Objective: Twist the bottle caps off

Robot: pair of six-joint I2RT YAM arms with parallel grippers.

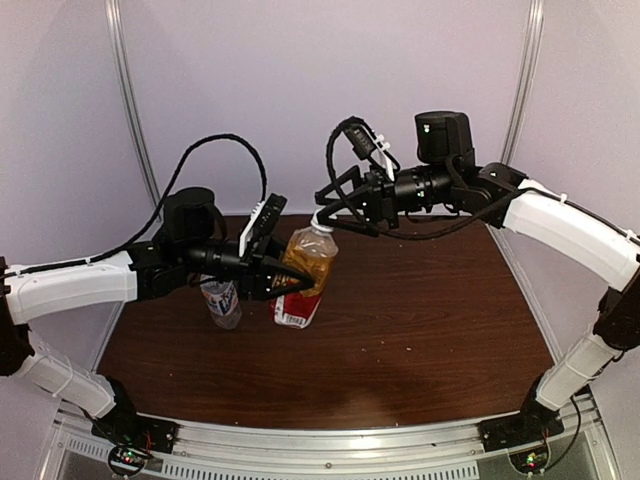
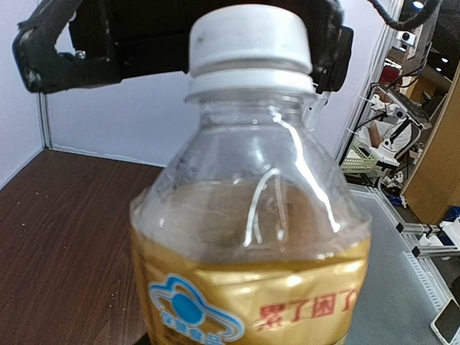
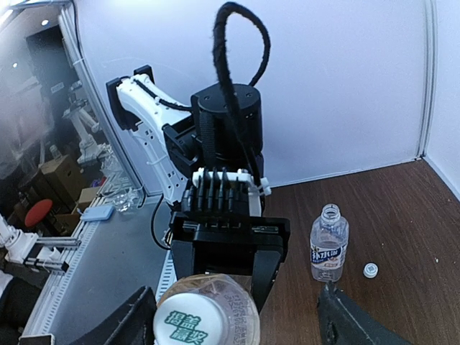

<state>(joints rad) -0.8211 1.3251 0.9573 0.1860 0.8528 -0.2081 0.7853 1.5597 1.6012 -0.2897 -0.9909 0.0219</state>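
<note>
The right gripper (image 3: 241, 323) stood open, one finger on either side of the white cap (image 3: 192, 323) of the amber bottle (image 1: 315, 255) and neither clearly touching it. The cap lay just ahead of the palm and between the fingertips, a little nearer one finger than the other. Its printed top faced back toward the wrist, but the bottle's long axis ran steeply across the gripper's reach and tilted somewhat from upright. Judged from that, closing and twisting about that axis was what the cap called for. The left gripper (image 1: 290, 277) was clamped on the bottle's body below the shoulder, holding it for the other arm; the cap rose straight ahead of its own fingers. The right arm was plainly the nearer to the cap. Beyond the right fingertips and off to one side, the clear bottle (image 3: 329, 244) stood upright on the table (image 1: 420, 320) with its neck bare. Its loose cap (image 3: 370, 270) lay just beside it, and both were well clear of the twist.
</note>
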